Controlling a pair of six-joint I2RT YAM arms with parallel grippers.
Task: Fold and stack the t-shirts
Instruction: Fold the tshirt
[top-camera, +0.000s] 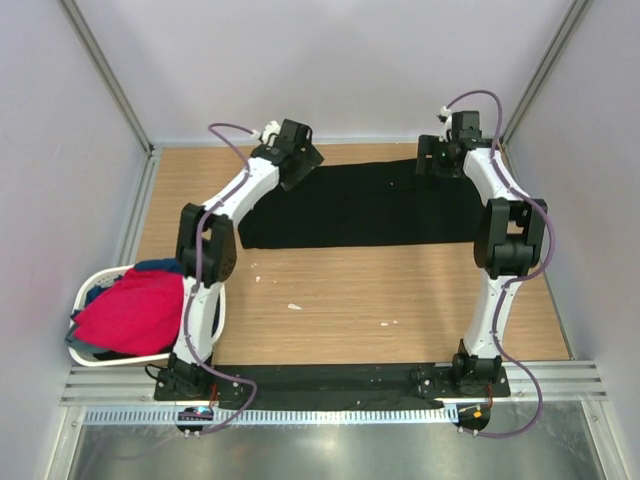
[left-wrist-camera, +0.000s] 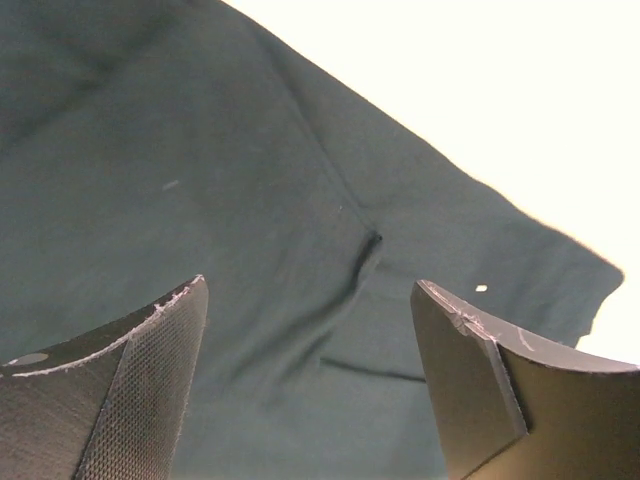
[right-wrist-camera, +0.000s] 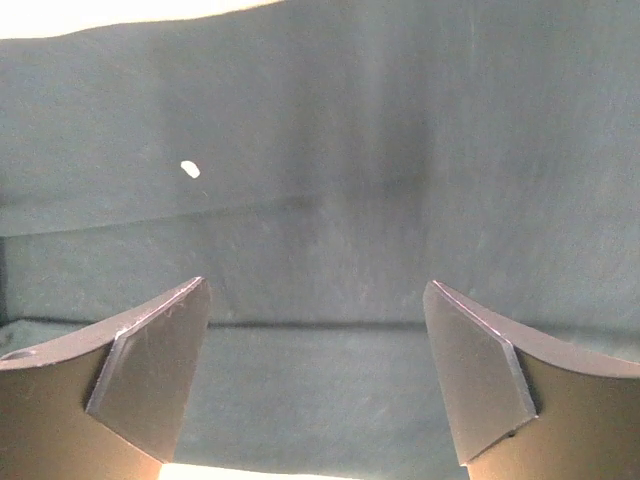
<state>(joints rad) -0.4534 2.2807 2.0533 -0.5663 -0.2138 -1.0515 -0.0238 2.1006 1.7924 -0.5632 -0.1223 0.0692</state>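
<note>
Black t-shirt (top-camera: 360, 205): flat as wide band on table (top-camera: 350, 300), upper centre of top view. Red t-shirt (top-camera: 130, 315) + blue t-shirt (top-camera: 158, 267): heaped in white basket (top-camera: 85, 292), lower left. Left hand (left-wrist-camera: 310, 290): over band's left end, fingers apart, nothing btwn. Right hand (right-wrist-camera: 317, 288): over right end, fingers apart, empty.

The left arm (top-camera: 205, 250) and right arm (top-camera: 510, 240) rise from their bases, bend at raised elbows and stretch toward the far side. The left gripper (top-camera: 300, 152) tilts downward, its fingers (left-wrist-camera: 120, 390) spread wide and empty. The right gripper (top-camera: 430, 158) hangs low, also with its fingers (right-wrist-camera: 150, 370) apart and holding nothing.
</note>
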